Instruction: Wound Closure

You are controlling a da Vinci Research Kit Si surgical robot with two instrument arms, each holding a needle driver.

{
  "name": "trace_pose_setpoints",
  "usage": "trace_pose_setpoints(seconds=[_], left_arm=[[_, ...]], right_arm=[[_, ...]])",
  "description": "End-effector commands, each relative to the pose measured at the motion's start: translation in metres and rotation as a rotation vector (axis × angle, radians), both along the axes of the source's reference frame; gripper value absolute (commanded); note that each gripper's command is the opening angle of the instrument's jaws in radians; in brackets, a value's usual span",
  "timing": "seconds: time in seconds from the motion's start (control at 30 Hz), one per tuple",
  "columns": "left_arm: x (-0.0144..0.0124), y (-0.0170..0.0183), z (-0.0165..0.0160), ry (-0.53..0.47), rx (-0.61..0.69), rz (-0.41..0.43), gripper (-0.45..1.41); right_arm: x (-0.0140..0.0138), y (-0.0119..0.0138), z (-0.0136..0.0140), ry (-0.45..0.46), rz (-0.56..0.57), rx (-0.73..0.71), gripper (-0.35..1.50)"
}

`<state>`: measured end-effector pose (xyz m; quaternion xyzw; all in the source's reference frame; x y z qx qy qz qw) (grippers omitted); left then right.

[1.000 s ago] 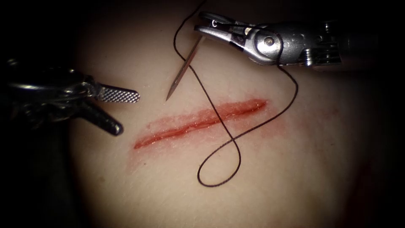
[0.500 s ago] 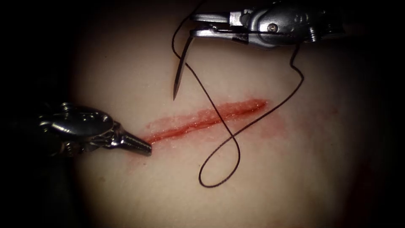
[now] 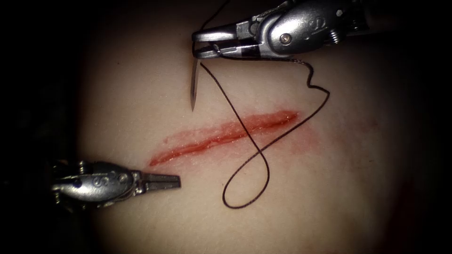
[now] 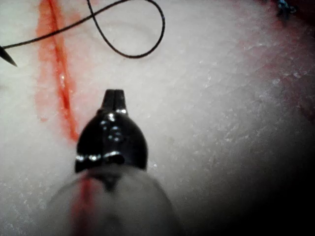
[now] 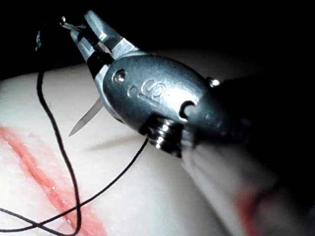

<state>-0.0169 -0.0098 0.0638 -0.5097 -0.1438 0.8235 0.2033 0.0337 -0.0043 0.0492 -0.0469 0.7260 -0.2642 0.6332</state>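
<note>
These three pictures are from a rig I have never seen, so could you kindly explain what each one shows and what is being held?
This is a bench surgical robot with two thin arms practising on pork belly, the tissue. The endoscope view looks down on the red cut. The other two pictures come from small cameras riding near each arm's wrist.

The right end effector enters from the right and is shut on the curved needle near its thread end; the needle hangs point down above the tissue, not in it. The black thread runs from there, crosses the cut and lies in a loop.

The left end effector sits shut near the cut's left end and holds nothing.
</note>
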Motion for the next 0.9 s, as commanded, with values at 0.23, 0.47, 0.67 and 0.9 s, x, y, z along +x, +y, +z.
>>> trace_pose_setpoints(seconds=[0.23, 0.47, 0.67, 0.9], left_arm=[[-0.0003, -0.0003, 0.0012, -0.047, -0.009, -0.086, -0.45], [-0.001, 0.0, 0.0018, -0.036, -0.015, -0.121, -0.45], [-0.0018, -0.0003, 0.0026, -0.037, -0.014, -0.11, -0.45], [-0.0024, -0.0001, 0.0033, -0.035, -0.016, -0.108, -0.45]], right_arm=[[0.0023, -0.0015, 0.0008, -0.002, -0.013, -0.013, -0.35], [0.0034, -0.0027, 0.0014, -0.003, -0.042, 0.004, -0.35], [0.0036, -0.0033, 0.0014, 0.012, -0.09, 0.022, -0.35], [0.0034, -0.0035, 0.0015, 0.014, -0.094, 0.026, -0.35]])
